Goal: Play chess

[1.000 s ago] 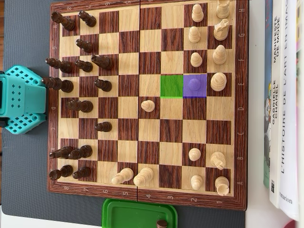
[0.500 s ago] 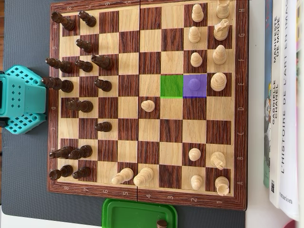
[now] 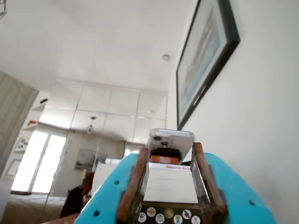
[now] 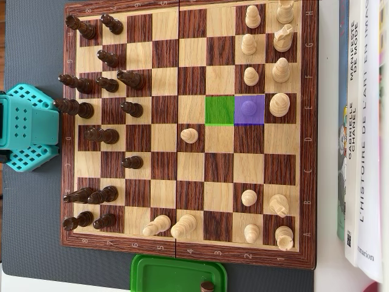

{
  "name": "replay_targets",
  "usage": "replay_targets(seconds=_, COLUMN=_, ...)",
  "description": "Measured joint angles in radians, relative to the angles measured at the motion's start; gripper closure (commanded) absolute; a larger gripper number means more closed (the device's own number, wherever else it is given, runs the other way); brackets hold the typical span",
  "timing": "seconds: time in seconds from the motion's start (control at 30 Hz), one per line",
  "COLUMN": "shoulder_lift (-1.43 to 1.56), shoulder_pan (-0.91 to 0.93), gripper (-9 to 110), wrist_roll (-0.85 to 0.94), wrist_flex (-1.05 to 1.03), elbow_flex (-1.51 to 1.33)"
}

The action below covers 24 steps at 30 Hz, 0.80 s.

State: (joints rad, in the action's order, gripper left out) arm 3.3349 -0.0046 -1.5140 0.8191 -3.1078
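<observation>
Chessboard point(image 4: 164, 55) cut off at top, teal arm point(image 4: 27, 128) at left edge, pincer state unclear

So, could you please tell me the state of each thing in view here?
Pawn: upright on the purple square.
Green square: bare.
Green container: holds one dark piece.
Two light pieces: standing upright on the board's bottom row.
Arm: off the board, fingers unseen.
</observation>
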Motion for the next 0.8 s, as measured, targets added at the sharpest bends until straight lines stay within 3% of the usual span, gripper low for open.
replay_targets(seconds=0.37, shoulder_lift=-0.071, shoulder_pan=-0.11, gripper=87, wrist_roll=0.0, wrist_flex=-0.792, elbow_flex=0.164)
replay_targets(seconds=0.8, shoulder_lift=-0.468, shoulder_pan=-0.121, gripper=87, wrist_roll=0.086, wrist_flex=-1.212, elbow_flex=0.433)
